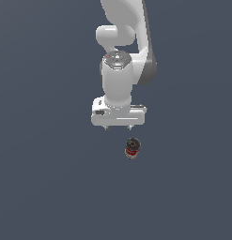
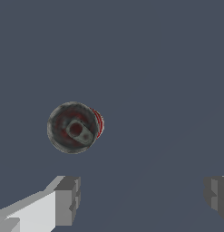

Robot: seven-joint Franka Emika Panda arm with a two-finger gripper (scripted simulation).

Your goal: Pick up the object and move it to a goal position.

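The soup can [image 1: 132, 148] stands upright on the dark floor, seen from above. Its dark metal lid with a pull tab faces up and a strip of red label shows at its side. It also shows in the wrist view [image 2: 73, 127]. My gripper [image 1: 118, 127] hangs above the floor, a little behind the can and toward the exterior view's left. Its jaws stand wide apart and hold nothing. In the wrist view the gripper [image 2: 143, 199] shows two grey fingertips [image 2: 68, 199] spread far apart, and the can lies outside the gap between them.
A flat dark grey-blue floor [image 1: 51, 187] fills both views. The white arm [image 1: 122, 56] rises above the gripper toward the top of the exterior view.
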